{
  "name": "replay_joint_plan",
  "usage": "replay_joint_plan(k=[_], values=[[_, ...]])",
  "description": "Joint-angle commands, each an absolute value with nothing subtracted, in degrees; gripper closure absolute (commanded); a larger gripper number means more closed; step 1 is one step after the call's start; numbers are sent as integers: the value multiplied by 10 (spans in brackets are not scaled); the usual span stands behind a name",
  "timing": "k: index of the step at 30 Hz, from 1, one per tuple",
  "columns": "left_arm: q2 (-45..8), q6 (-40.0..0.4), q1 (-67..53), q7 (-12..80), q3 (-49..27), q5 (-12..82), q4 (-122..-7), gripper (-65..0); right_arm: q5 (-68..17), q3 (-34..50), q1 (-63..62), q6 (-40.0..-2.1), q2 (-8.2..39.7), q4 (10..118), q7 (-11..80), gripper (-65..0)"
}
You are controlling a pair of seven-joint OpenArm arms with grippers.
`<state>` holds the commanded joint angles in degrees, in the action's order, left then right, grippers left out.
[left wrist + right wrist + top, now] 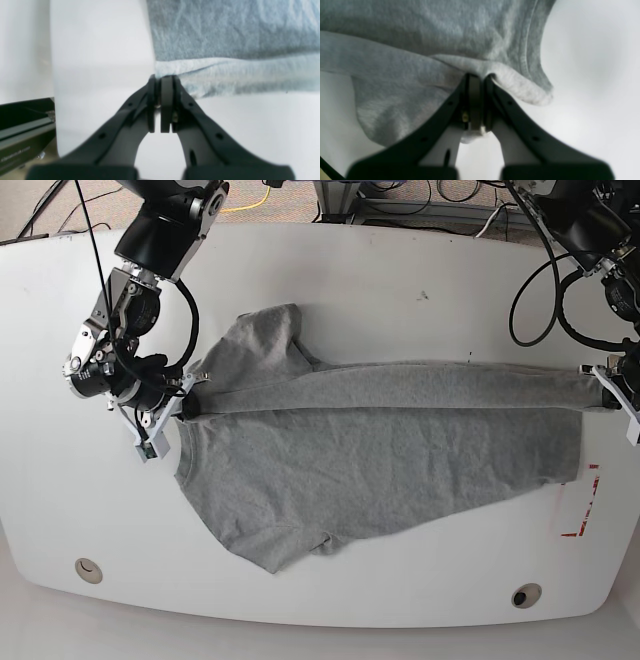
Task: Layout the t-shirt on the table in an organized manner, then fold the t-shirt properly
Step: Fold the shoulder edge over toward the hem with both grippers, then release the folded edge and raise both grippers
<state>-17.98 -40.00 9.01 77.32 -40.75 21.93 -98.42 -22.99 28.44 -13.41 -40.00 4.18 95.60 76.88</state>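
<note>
Where the grey t-shirt [390, 465] lies partly flat on the white desk [330, 590], I have its far side pinched and drawn taut between my left end effector [608, 392] and right end effector [192, 402].

Grey t-shirt [470, 27] fabric, gathered and folded over itself, pinched in the closed hand [482, 78] above white table [582, 100].
</note>
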Motion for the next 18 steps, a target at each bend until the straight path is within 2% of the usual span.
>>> replay_joint_plan(k=[9, 12, 14, 16, 18], values=[[-179, -400, 113, 713, -358, 159, -923, -6, -230, 283, -158, -400, 42, 913, 744, -33], [-180, -400, 115, 707, -356, 156, -907, -6, -230, 270, -158, -400, 51, 896, 719, -155], [-180, -400, 120, 707, -356, 156, -900, -10, -230, 262, -158, -400, 63, 888, 707, -289], [-182, -400, 120, 707, -356, 156, -897, -53, -232, 260, -157, -400, 65, 891, 706, -406], [-194, -400, 118, 707, -356, 156, -898, -160, -235, 260, -155, -400, 67, 905, 713, -507]])
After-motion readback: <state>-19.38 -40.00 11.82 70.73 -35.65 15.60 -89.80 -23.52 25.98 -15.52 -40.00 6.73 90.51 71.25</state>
